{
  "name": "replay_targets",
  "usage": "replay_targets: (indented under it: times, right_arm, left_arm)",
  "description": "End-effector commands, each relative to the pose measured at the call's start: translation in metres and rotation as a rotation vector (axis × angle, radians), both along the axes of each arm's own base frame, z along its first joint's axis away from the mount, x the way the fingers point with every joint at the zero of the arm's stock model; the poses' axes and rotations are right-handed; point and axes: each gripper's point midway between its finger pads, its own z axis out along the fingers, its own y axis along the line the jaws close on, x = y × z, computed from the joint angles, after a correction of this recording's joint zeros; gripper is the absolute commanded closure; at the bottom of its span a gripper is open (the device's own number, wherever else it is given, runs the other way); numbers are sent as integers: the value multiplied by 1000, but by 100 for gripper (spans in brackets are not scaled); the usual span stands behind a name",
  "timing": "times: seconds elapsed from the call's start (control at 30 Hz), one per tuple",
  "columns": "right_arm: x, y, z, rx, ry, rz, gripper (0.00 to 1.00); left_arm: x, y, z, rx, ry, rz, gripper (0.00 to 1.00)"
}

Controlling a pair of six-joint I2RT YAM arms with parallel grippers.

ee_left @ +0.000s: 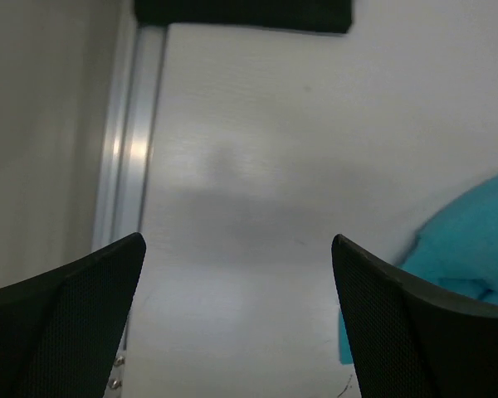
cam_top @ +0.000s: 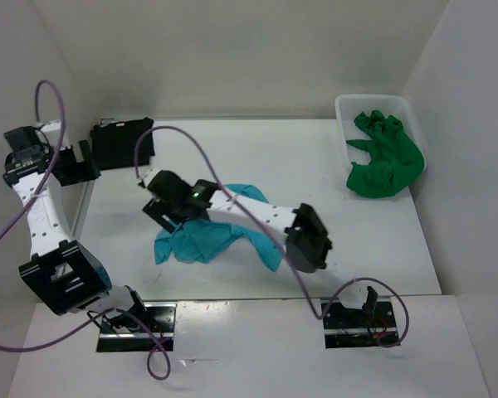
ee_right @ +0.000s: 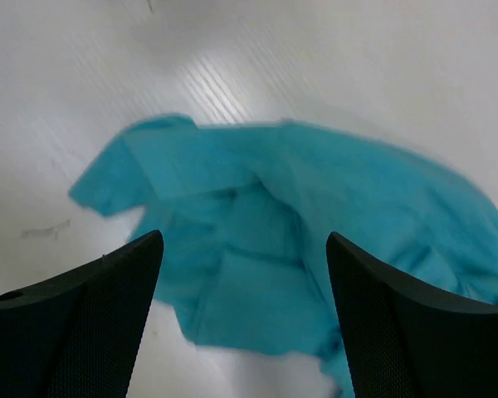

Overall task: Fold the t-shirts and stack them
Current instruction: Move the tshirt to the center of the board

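Observation:
The turquoise t-shirt point(cam_top: 206, 239) lies crumpled in the middle of the table; it also shows in the right wrist view point(ee_right: 315, 191) and at the right edge of the left wrist view point(ee_left: 473, 240). My right gripper point(cam_top: 159, 207) point(ee_right: 245, 236) hovers open and empty over its left part. The black t-shirt point(cam_top: 121, 143) lies folded at the far left, seen as a dark strip in the left wrist view point(ee_left: 241, 12). My left gripper point(cam_top: 81, 162) point(ee_left: 238, 240) is open and empty beside it, over bare table. The green t-shirt point(cam_top: 383, 157) lies bunched in the basket.
The white plastic basket point(cam_top: 369, 98) stands at the far right of the table. White walls enclose the table on the left, back and right. A metal rail point(ee_left: 129, 141) runs along the table's left edge. Purple cables loop above both arms.

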Motion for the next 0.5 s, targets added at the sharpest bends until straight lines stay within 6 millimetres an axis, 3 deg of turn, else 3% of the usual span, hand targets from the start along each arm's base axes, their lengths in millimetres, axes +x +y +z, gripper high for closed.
replay_targets:
  times: [0.0,0.07,0.1,0.17,0.2,0.27,0.3,0.4,0.47]
  right_arm:
    - [12,57,-12,-26,-126,72,16]
    - [7,83,-8,43,-111,101,15]
    - [5,90,-27,36,-81,111,15]
    - [-3,97,-31,42,-71,135,15]
    - [-4,100,-48,30,-55,144,15]
    - [-8,102,-63,21,-24,156,15]
    - [-8,98,-83,-16,-13,149,15]
    - [-10,91,-112,-80,-9,122,17]
    - [-10,91,-114,-75,-5,116,28]
  left_arm:
    - [-17,29,14,-62,-96,170,1]
    - [-24,38,12,-93,-107,203,1]
    - [-25,37,8,-97,-99,204,1]
    - [-26,39,8,-96,-102,200,1]
    - [-26,39,8,-96,-102,200,1]
    - [-23,35,6,-119,-100,181,1]
    - [-23,34,6,-125,-103,175,1]
    - [-22,33,4,-148,-106,164,1]
    - [-21,32,5,-154,-110,158,1]
